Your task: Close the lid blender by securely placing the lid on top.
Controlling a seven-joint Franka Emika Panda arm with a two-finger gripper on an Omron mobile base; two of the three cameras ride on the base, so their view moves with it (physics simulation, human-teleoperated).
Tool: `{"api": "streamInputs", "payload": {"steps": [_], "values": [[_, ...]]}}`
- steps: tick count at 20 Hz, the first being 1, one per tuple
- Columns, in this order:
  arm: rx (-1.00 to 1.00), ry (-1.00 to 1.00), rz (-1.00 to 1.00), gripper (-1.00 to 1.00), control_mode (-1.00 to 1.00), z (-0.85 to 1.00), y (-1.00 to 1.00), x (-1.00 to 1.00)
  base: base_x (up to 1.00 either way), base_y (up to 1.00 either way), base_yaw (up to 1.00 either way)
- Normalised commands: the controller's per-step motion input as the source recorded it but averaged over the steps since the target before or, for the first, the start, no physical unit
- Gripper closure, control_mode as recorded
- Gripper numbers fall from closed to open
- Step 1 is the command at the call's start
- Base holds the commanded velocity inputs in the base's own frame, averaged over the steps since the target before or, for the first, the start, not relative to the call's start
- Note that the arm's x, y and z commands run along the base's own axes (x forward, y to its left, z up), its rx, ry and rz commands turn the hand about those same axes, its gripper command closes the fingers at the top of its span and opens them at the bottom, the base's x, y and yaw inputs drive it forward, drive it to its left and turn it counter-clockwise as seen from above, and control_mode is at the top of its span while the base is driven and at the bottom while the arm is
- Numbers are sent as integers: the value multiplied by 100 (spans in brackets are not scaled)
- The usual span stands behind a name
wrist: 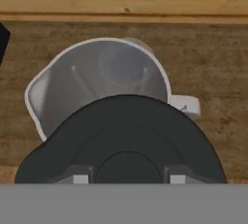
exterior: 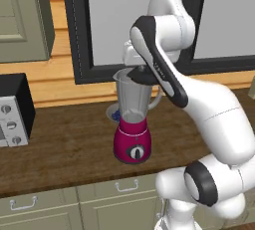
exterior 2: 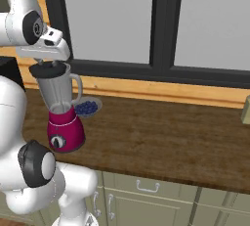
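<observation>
The jaws pinch the flat round black lid by its knob, over the 6 o'clock part of the magenta-based clear-jar blender's open mouth, on the wooden tabletop.

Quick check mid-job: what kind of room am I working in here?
Most likely a home kitchen: a brown wooden counter over pale cabinet drawers, a magenta-based blender with clear jar, and a black-and-white knobbed appliance.
</observation>
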Motion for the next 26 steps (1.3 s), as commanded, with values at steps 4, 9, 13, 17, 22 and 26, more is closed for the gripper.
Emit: {"api": "streamInputs", "payload": {"steps": [4,9,13,17,22,26], "values": [[-3,-8,-14,100,-100,-4,28,43,0,0,0],[0,-7,-11,100,-100,-19,11,59,0,0,0],[0,-15,-7,100,-100,-12,1,24,0,0,0],[1,-11,-3,100,-100,-20,0,5,0,0,0],[5,-1,-1,100,-100,-26,1,0,0,0,0],[6,1,-3,100,-100,-7,2,0,0,0,0]]}}
